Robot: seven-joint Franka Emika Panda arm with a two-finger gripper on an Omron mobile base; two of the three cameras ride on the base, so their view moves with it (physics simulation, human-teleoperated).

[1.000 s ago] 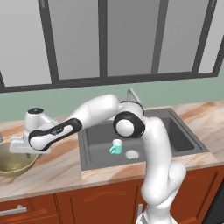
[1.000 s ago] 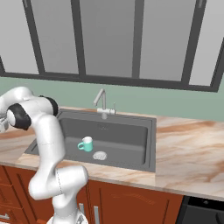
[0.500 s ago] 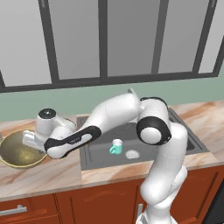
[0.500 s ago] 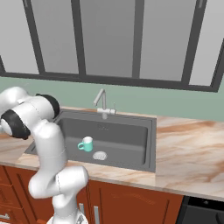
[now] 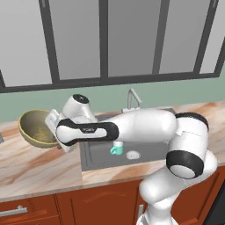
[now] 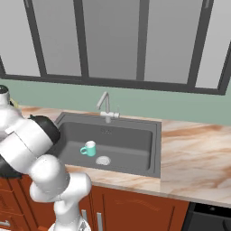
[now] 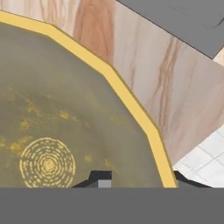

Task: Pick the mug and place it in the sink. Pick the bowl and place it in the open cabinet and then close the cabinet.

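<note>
Green wall [image 6: 180, 106], dark-framed windows [image 6: 113, 40], marble counter [image 6: 198, 153].

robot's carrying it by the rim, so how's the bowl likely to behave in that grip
The bowl looks rigid, so it should keep its shape. Held tilted at one edge by the gripper, it may swing or slip. Its round bottom could rock when set down.

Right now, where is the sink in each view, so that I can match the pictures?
Left base view: sink at centre, partly behind the arm.
Right base view: sink left of centre, below the faucet.
Hand view: sink is the grey corner at top right, past the bowl.
Shared landmark: the marble counter around it.
</note>
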